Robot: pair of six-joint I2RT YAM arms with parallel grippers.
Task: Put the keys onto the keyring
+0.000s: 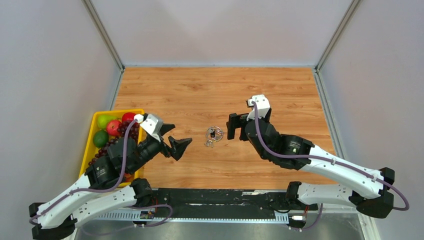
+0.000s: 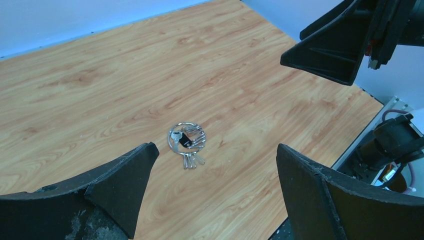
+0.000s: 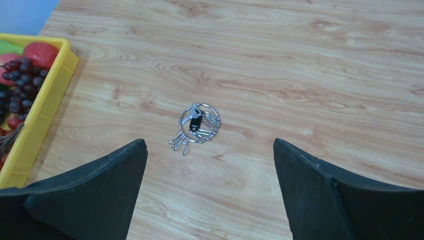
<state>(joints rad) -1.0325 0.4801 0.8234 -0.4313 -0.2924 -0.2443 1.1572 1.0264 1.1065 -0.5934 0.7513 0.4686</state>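
You see the keyring (image 1: 214, 135) lying flat on the table (image 1: 200, 90), between the two grippers and touching neither. Silver keys (image 3: 181, 142) fan out from its edge, and the black-headed key (image 3: 195, 123) lies inside the loop. Your left gripper (image 1: 182, 133) and right gripper (image 1: 231, 126) are both spread wide, holding nothing. A yellow tray (image 1: 90, 137) of fruit sits under your left arm.

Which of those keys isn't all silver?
The black-headed key, lying inside the ring; the other keys are plain silver.
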